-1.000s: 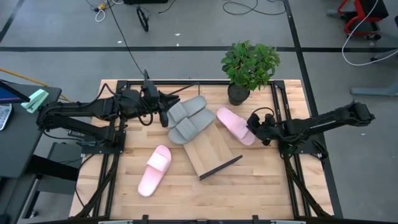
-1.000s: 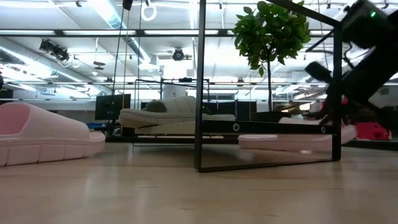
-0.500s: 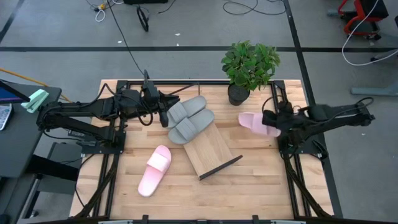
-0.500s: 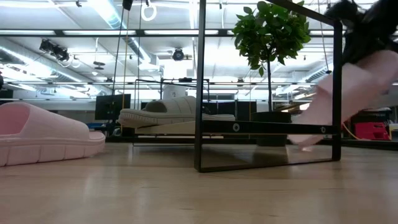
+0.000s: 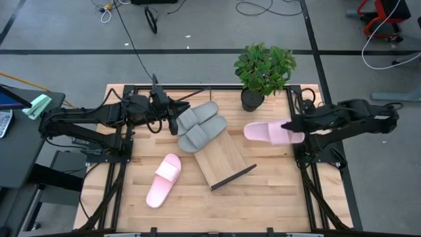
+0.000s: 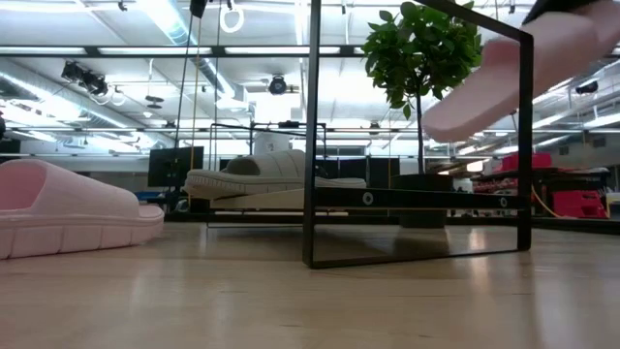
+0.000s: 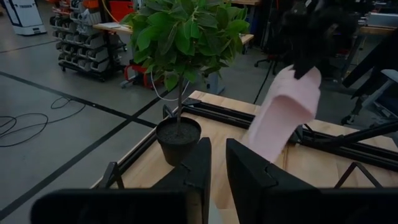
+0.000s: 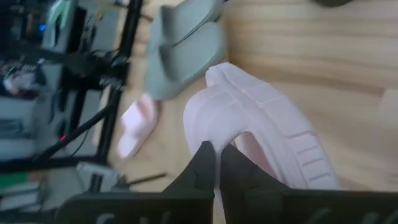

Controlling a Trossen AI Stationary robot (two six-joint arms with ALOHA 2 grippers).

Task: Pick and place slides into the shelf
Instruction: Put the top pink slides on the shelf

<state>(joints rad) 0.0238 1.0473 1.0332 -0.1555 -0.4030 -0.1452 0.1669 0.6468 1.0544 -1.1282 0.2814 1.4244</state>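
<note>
Table (image 5: 263,197) of slatted wood carries the shelf (image 5: 223,161), lying askew near its middle with a potted plant (image 5: 263,69) at the far edge. Two grey slides (image 5: 199,125) rest side by side on the shelf's far end; one pink slide (image 5: 163,179) lies on the table beside the shelf. The right gripper (image 5: 289,126), clenched on the strap, holds the other pink slide (image 5: 268,132) up off the table. The left gripper (image 5: 172,122) sits nearly closed, high above the table.
</note>
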